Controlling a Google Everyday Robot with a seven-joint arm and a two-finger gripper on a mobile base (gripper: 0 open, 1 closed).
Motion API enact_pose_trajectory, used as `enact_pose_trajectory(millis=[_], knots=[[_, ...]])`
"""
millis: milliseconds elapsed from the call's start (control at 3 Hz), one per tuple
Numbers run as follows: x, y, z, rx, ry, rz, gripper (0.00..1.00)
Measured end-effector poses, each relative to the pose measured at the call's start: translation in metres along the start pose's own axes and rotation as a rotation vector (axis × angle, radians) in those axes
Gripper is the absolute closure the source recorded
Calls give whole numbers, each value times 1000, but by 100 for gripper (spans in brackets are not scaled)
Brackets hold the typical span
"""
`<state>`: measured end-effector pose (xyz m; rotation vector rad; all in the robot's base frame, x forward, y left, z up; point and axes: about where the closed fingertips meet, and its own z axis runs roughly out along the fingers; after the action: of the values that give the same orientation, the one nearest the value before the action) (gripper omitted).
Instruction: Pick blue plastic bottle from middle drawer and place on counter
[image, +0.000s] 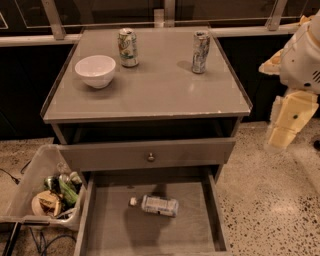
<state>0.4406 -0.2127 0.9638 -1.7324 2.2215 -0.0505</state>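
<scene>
The blue plastic bottle (160, 205) lies on its side in the open middle drawer (110, 225), white cap pointing left, near the drawer's centre. The counter (160, 92) is the grey cabinet top above it. My gripper (289, 122) hangs at the right of the cabinet, beyond the counter's right edge and well above and to the right of the bottle. It holds nothing that I can see.
On the counter stand a white bowl (95, 70) at the left and two metal cans (128, 47) (200, 52) at the back. The drawer front with a brass knob (150, 156) sits above the open drawer. A bin of rubbish (42, 187) stands at the lower left on the speckled floor.
</scene>
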Motion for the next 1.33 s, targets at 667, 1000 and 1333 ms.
enact_pose_trajectory(millis=[667, 1000, 1333], knots=[[-17, 27, 139, -100, -234, 11, 0], [-18, 27, 139, -99, -234, 11, 0], [-23, 40, 170, -140, -271, 19, 0]])
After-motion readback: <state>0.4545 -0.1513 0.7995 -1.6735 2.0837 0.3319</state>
